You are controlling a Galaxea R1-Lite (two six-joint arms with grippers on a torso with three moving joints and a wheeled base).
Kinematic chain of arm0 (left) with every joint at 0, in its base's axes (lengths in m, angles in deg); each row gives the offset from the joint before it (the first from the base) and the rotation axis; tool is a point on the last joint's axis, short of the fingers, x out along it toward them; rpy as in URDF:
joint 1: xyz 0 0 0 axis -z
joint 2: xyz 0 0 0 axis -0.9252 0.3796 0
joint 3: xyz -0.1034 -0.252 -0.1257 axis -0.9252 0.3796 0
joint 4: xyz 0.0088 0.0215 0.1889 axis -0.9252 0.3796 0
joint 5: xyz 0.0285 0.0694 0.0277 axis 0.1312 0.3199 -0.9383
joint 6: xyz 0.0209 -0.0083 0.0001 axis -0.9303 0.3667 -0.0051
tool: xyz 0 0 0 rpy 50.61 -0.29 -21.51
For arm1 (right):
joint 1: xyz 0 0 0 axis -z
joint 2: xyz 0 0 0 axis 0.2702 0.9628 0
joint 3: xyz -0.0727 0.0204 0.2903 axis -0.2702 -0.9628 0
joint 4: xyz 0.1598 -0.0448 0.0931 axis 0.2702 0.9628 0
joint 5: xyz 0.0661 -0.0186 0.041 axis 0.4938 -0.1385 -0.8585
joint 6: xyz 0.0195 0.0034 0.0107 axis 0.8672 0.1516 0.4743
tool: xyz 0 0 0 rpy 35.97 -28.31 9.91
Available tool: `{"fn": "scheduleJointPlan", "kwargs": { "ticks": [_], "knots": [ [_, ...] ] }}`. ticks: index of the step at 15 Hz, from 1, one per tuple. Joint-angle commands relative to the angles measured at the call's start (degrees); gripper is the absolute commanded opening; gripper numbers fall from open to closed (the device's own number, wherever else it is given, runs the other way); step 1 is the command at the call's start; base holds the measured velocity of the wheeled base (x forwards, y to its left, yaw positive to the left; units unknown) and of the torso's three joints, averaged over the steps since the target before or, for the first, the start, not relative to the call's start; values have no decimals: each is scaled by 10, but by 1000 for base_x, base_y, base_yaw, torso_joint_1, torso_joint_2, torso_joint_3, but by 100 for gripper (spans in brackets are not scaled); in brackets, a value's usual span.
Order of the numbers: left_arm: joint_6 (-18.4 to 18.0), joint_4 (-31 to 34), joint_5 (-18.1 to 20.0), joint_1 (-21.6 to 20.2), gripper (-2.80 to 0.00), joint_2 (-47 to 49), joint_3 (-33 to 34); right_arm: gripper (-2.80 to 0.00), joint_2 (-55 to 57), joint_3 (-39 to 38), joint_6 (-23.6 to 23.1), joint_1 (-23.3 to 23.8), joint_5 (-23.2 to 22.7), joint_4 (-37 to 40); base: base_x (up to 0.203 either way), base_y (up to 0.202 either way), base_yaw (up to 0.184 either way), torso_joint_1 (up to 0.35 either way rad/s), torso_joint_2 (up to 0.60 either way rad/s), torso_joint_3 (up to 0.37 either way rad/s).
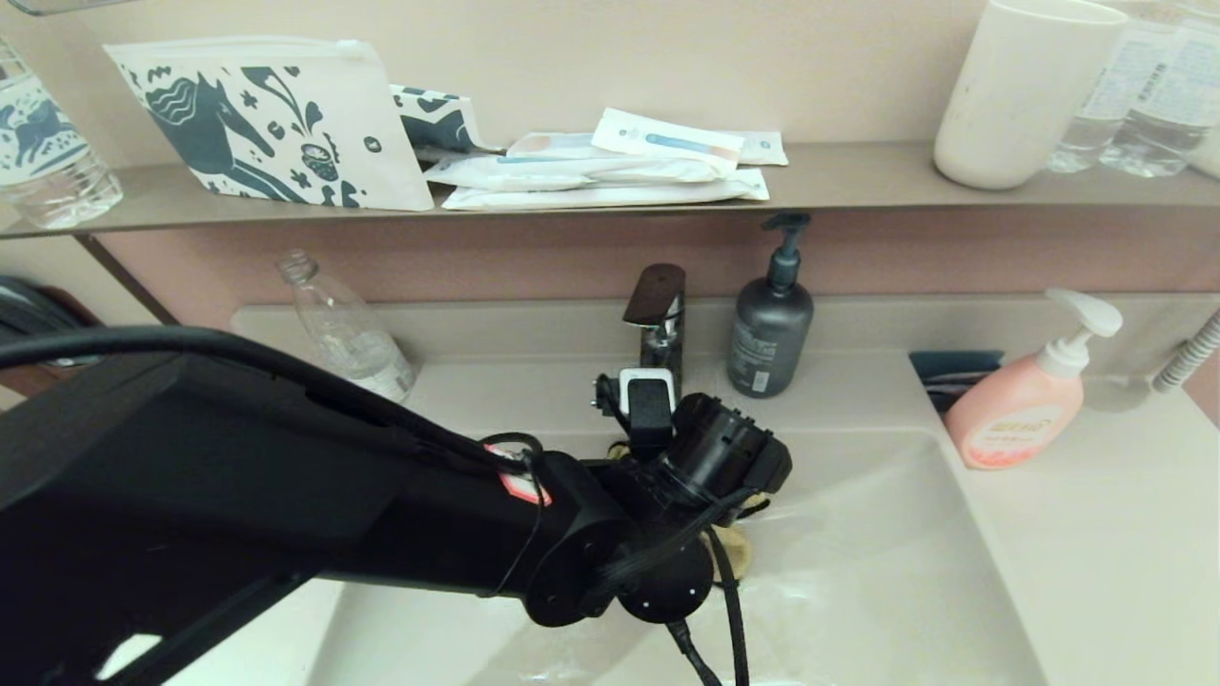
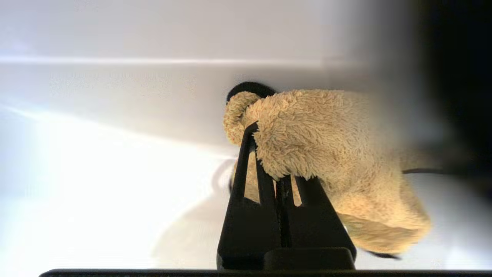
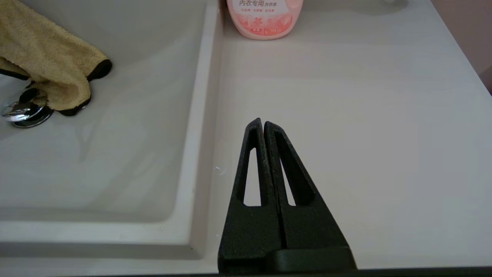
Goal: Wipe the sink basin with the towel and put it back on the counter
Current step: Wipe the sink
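My left arm reaches over the cream-white sink basin (image 1: 858,572), its wrist (image 1: 715,457) just in front of the tap. In the left wrist view my left gripper (image 2: 276,161) is shut on the fluffy mustard-yellow towel (image 2: 326,146), which bunches over the fingers and hangs against the glossy basin wall. The head view shows only a scrap of the towel (image 1: 732,548) below the wrist. In the right wrist view the towel (image 3: 50,65) droops onto the chrome drain plug (image 3: 25,111). My right gripper (image 3: 263,122) is shut and empty above the counter (image 3: 346,96), to the right of the basin.
A tap (image 1: 658,314), a dark pump bottle (image 1: 770,333) and a clear plastic bottle (image 1: 348,333) stand behind the basin. A pink pump bottle (image 1: 1015,414) sits on the right counter (image 1: 1096,534). The shelf above holds pouches, packets and a white cup (image 1: 1025,90).
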Motion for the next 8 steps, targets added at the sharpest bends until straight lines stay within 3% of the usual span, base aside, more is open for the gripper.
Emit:
{"fn": "scheduleJointPlan", "kwargs": {
  "ticks": [1,5,8],
  "knots": [
    [0,-9,-3,-7,-280,-16,32,-280,0,0,0,0,0,0,0,0,0,0,0,0],
    [-36,-75,0,-44,-280,-42,101,-280,0,0,0,0,0,0,0,0,0,0,0,0],
    [-91,-179,10,-80,-280,-50,174,-280,0,0,0,0,0,0,0,0,0,0,0,0]
  ]
}}
